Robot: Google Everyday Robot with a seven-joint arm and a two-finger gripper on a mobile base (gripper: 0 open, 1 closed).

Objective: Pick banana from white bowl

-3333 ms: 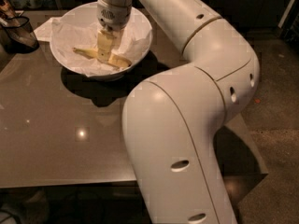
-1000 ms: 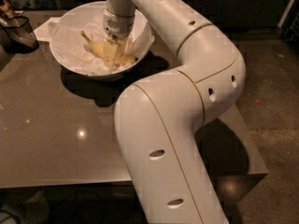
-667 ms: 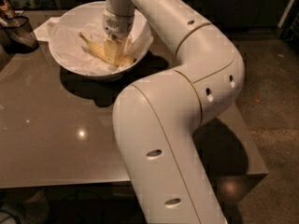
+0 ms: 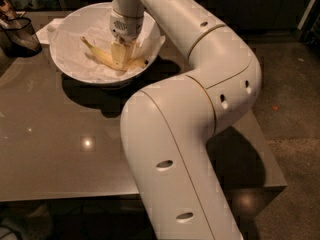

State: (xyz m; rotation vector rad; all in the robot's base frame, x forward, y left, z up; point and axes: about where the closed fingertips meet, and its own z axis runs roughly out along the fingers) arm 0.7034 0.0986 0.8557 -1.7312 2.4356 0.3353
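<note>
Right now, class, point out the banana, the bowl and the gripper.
banana [image 4: 101,55], camera view, on its bare left half.
bowl [image 4: 106,79], camera view, on its front outer wall.
gripper [image 4: 120,59], camera view, on its tip, down in the bowl at the banana.

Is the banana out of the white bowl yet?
No, the banana lies on the paper inside the white bowl, with the gripper in the bowl at its middle.

- My gripper [image 4: 120,55], down in the white bowl [image 4: 95,78], covers the middle of the banana [image 4: 100,55].
- My arm hides the bowl's far right rim.
- The dark container [image 4: 20,34] is cut off by the left edge.
</note>
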